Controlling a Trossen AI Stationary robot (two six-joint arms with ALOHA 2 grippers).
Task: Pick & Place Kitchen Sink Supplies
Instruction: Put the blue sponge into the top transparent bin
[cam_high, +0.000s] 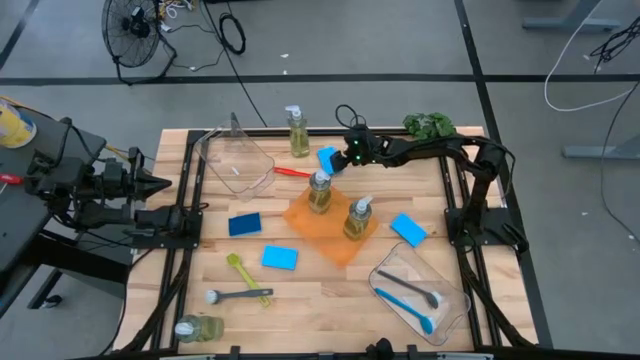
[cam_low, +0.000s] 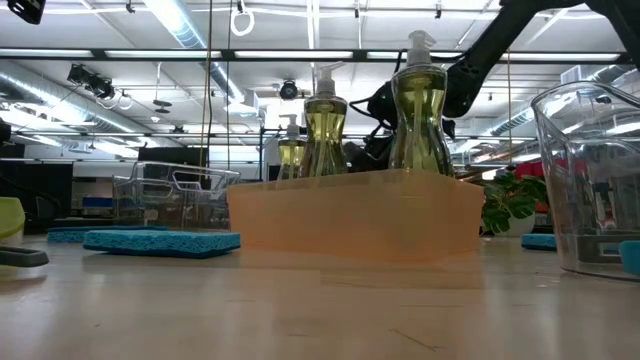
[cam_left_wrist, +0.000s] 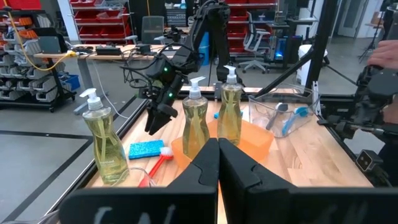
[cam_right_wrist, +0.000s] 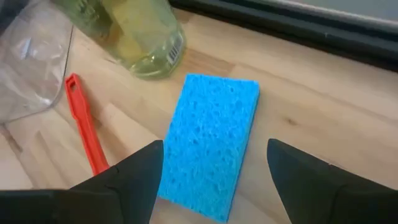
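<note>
The right gripper (cam_high: 343, 160) hangs with fingers spread wide just above a blue sponge (cam_right_wrist: 210, 144) at the table's far side, holding nothing. The sponge lies flat, its long axis running roughly in line with the gripper's reach, between the fingers (cam_right_wrist: 140, 171). Just beside it are a soap bottle (cam_high: 297, 131) and a red brush (cam_right_wrist: 84, 127), whose head is cut off from the wrist view. Seen from above, the gripper covers only the right edge of the sponge. The left gripper (cam_left_wrist: 218, 163) waits clenched at the table's left edge

two bottles (cam_high: 340, 205) in tray (cam_high: 300, 222) | sponge (cam_high: 328, 158) behind tray | brushes (cam_high: 410, 292) in bin (cam_high: 452, 310)
</note>
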